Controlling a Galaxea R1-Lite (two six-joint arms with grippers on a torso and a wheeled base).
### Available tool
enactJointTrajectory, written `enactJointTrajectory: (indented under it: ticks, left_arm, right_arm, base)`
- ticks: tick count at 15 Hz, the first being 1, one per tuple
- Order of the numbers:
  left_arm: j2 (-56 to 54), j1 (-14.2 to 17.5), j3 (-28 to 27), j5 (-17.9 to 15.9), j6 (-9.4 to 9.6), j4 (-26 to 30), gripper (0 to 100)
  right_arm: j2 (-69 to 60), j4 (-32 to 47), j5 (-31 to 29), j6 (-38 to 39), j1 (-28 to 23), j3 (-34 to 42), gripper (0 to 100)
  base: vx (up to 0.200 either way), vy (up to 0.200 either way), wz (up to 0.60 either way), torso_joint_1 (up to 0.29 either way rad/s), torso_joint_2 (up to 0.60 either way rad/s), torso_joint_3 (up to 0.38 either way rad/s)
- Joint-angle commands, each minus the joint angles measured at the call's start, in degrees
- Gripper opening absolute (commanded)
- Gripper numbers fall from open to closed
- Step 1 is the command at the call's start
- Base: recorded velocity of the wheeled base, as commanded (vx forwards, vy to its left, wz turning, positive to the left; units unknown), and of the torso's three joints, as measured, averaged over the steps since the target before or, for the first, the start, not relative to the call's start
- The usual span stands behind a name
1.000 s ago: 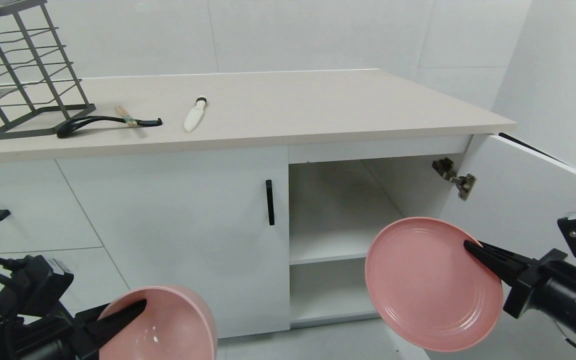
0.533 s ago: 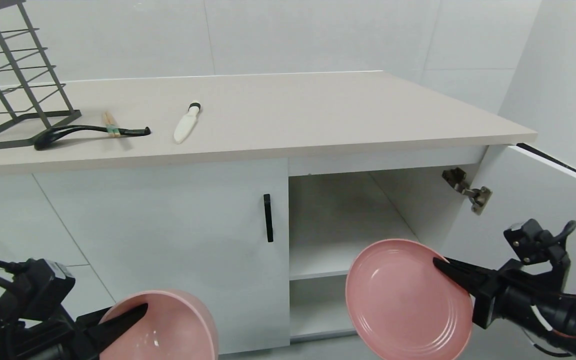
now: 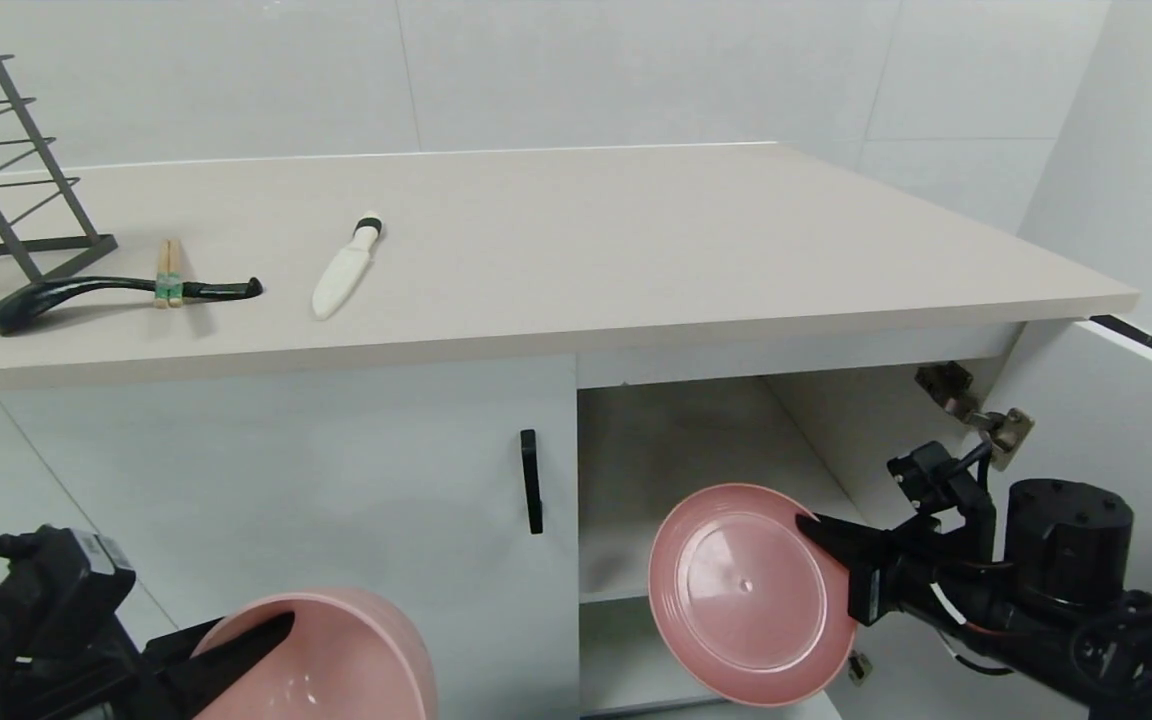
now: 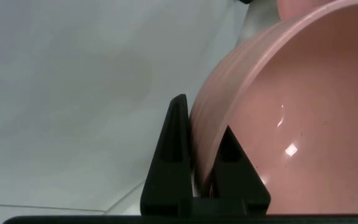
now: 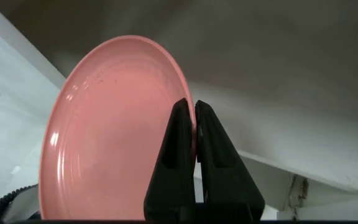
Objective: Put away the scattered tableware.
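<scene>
The right pincer [image 3: 806, 523], pinching the plate [image 3: 741, 595] rim at lower right, should level it before entering the shelf [image 3: 616, 560].

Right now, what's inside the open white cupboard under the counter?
Inside the open white cupboard a white shelf shows, nothing on its visible part. The round pink plate in the right end effector covers the rest.

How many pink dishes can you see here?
2. A pink bowl in the left gripper, before the closed cabinet door; a pink plate in the right gripper, at the open cabinet. Others may be hidden inside.
</scene>
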Motion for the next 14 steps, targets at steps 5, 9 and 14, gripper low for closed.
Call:
enactJointTrajectory:
  ticks: [5, 9, 14]
  left_arm:
    - [-1.49, -0.34, -0.17, -0.03, 0.28, -0.09, 0]
    - [-4.48, -1.75, -0.08, -0.12, 0.36, -0.44, 0]
    - [-6.06, -1.39, -0.52, -0.12, 0.19, -0.53, 0]
  right_arm:
    - [6.51, -0.06, 0.05, 0.23, -2.87, -1.57, 0]
    - [8.80, -0.06, -0.74, 0.50, -4.63, -6.23, 0]
    - [13.28, -0.06, -2.67, 1.64, -4.54, -9.57, 0]
  base:
    - [0.000, 0.000, 0.00, 0.000, 0.00, 0.000]
    - [0.000, 0.000, 0.00, 0.000, 0.00, 0.000]
    - [0.000, 0.000, 0.00, 0.000, 0.00, 0.000]
